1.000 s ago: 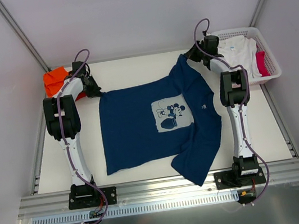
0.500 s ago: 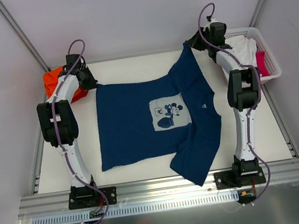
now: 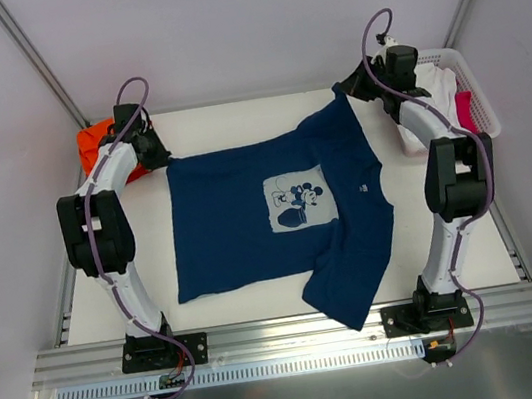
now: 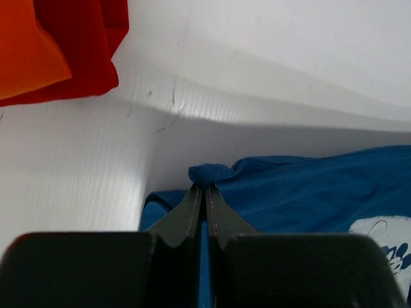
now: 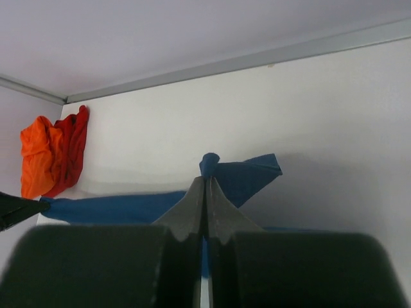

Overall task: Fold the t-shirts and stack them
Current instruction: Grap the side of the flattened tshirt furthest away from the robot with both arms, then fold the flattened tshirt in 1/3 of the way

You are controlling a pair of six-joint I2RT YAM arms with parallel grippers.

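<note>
Left gripper (image 4: 205, 187), right gripper (image 5: 205, 179) both pinched on navy t-shirt (image 3: 241, 234) far edge; long axis left-right between them, body lying nearward

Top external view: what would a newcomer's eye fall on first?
The navy t-shirt with its pale mouse print fills the middle, pinched at its far edge by the left gripper and the right gripper. An orange t-shirt lies at the far left corner, and a white basket stands far right.
</note>
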